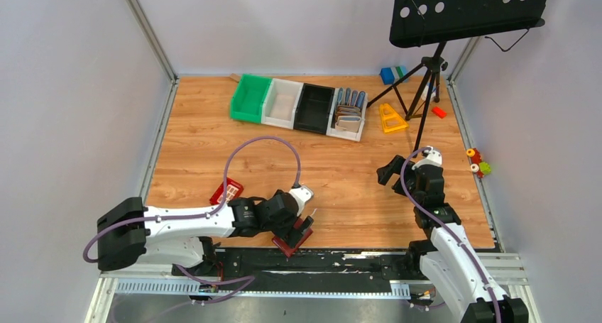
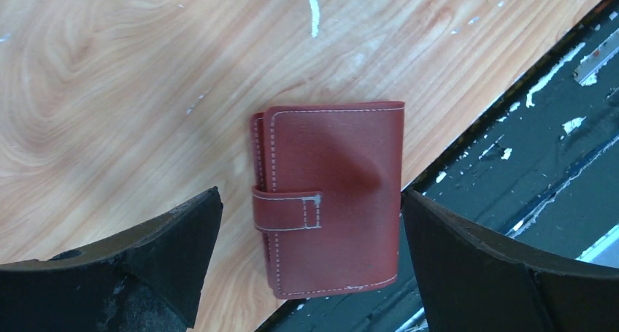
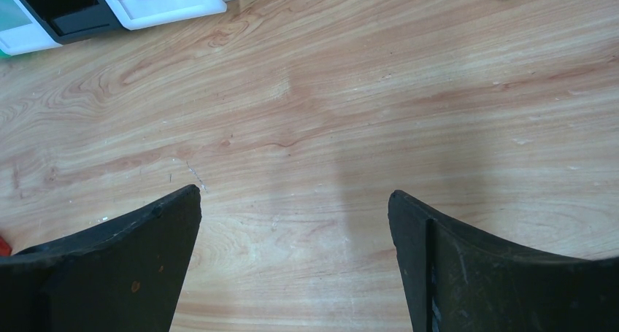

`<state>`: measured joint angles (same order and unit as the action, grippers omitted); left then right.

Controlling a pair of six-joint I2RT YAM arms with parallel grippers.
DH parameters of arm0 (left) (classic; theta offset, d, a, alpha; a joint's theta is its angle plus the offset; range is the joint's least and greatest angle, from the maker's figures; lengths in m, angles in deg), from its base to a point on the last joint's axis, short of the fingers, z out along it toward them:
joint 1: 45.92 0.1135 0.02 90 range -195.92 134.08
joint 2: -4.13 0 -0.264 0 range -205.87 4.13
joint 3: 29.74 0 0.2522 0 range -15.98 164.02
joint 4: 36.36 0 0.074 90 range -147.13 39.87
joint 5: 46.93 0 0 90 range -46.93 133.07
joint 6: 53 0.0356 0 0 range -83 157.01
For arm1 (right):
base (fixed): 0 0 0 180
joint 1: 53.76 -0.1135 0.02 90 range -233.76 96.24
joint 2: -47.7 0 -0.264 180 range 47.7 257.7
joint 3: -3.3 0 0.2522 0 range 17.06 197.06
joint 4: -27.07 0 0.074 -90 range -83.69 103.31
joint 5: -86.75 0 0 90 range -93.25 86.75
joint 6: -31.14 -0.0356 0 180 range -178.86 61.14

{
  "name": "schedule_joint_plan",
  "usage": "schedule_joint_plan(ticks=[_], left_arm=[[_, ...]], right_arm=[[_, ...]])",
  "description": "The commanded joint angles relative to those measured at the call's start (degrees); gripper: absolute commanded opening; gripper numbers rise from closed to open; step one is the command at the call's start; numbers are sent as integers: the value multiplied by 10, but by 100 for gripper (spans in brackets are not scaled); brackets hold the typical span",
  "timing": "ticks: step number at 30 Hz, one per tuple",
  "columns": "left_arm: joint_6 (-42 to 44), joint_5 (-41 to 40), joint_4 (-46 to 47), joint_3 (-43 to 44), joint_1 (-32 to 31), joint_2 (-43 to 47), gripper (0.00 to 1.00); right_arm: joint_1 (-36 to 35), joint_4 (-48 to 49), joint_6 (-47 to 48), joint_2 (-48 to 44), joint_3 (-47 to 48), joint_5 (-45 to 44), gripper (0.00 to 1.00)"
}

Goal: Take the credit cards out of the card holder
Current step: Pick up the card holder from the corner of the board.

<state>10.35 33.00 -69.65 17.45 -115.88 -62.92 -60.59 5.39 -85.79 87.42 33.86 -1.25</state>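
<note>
- Your left tool (image 2: 308, 201) hangs directly above the card holder (image 2: 332, 193). Its jaws are spread wide and hold nothing, with one dark finger (image 2: 160, 259) showing on each side of the maroon leather.
- The card holder lies flat and folded shut right beneath that tool, at the near edge of the table (image 2: 109, 91). One long side reaches over the black rail (image 2: 525, 171) that borders the wood.
- The snap tab (image 2: 287, 210) wraps round the holder's opposite long side, away from the rail, and it looks fastened.
- No credit cards are visible. If they are inside, the closed cover hides them.
- Your right tool (image 3: 294, 197) is also wide and empty. It is well apart from the holder, with only bare wood below it.
- The step in hand, as I judge it, is taking hold of the closed holder so that it can be opened.
- Come straight down and keep the holder centred between the fingers.
- The side over the rail probably gives one finger room to get beneath the leather, so use it.
- Grip towards one end of the holder, so the snap tab stays exposed for your right tool to undo.
- Close gently. The leather looks smooth, and a sideways nudge could slide the holder off the table edge.
</note>
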Motion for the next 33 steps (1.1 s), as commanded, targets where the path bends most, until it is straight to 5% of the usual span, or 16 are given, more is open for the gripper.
schedule_joint_plan(ticks=[1,15,19,21,33], left_arm=[[-13,35,2,30,-14,-28,100],[-55,-61,-91,106,-74,-152,99],[-59,-82,-100,121,-74,-166,89],[-53,-87,-96,135,-73,-177,75],[-1,61,31,221,79,-220,67]], right_arm=[[0,15,-5,-1,4,-1,100],[0,6,-3,-11,5,-5,100],[0,8,-3,-9,5,-1,100],[0,8,-3,-9,6,-1,100],[-1,30,2,7,7,29,99]])
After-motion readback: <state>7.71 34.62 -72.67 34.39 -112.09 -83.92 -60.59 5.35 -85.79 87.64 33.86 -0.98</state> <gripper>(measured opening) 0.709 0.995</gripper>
